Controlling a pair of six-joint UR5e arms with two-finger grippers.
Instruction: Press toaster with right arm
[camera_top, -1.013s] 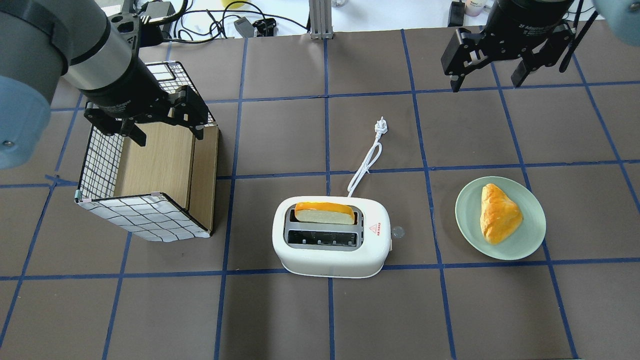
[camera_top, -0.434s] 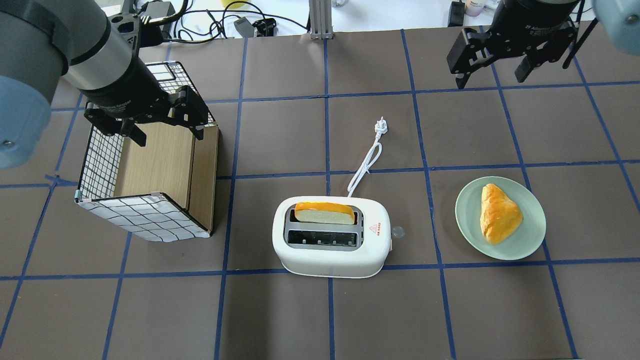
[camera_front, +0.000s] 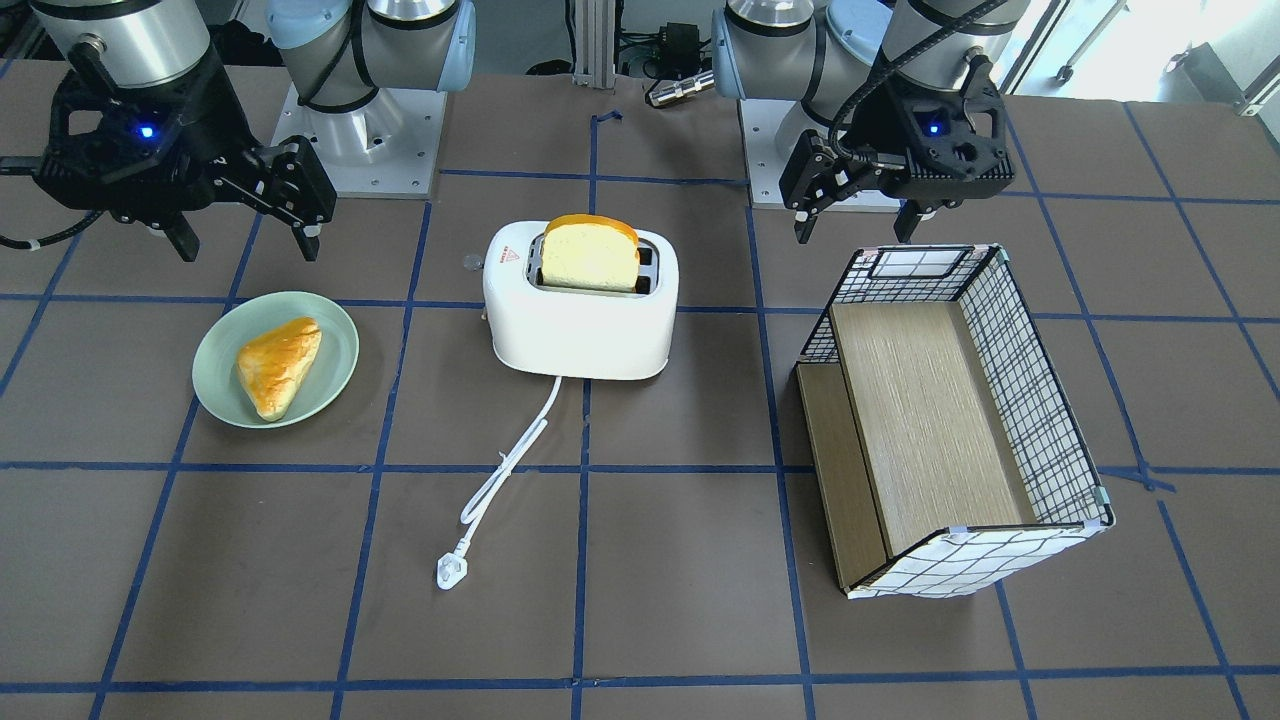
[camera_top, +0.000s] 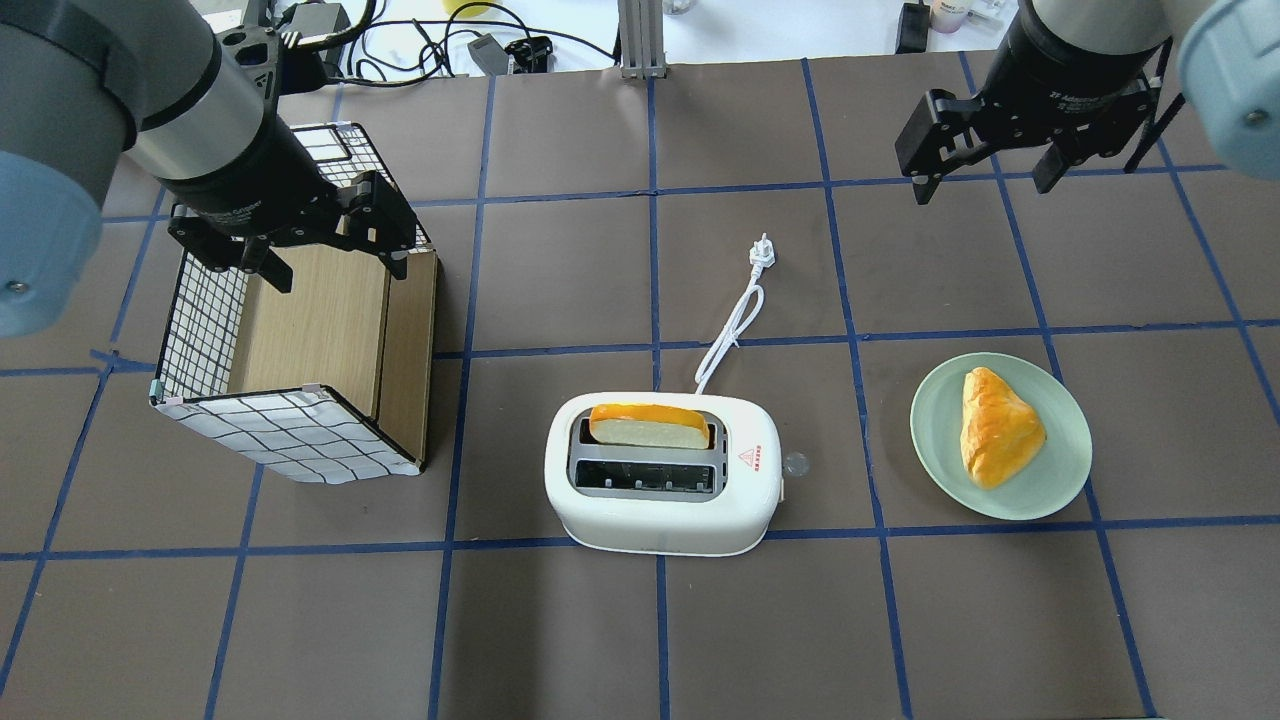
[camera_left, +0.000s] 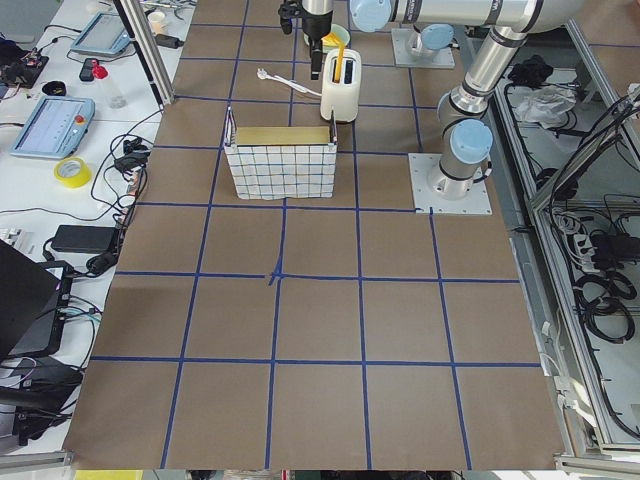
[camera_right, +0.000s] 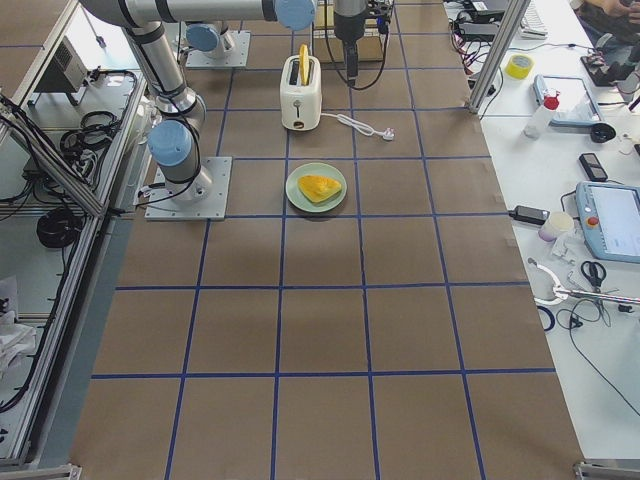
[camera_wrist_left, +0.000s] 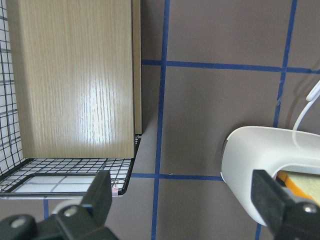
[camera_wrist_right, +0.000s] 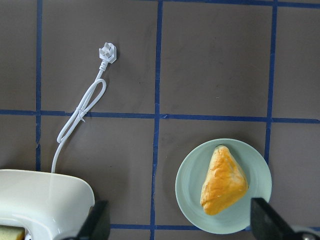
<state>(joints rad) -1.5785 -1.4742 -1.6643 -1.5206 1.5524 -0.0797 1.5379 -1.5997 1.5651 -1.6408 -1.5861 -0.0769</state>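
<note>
The white toaster (camera_top: 660, 520) stands at the table's middle, with a bread slice (camera_top: 650, 425) upright in its far slot. Its small grey lever (camera_top: 795, 463) sticks out on the plate side. The cord (camera_top: 735, 325) runs away to the plug (camera_top: 763, 250). My right gripper (camera_top: 983, 182) hangs open and empty above the table, far beyond the plate and well away from the toaster. It shows in the front view (camera_front: 248, 240) too. The right wrist view sees the toaster's corner (camera_wrist_right: 40, 200). My left gripper (camera_top: 340, 265) is open over the basket.
A green plate (camera_top: 1060, 480) with a pastry (camera_top: 1000, 425) lies right of the toaster. A wire basket (camera_top: 290, 430) with a wooden liner lies tipped at the left. Cables and gear lie beyond the table's far edge.
My right gripper has barely moved, still open. The left arm, toaster and plate have not moved.
</note>
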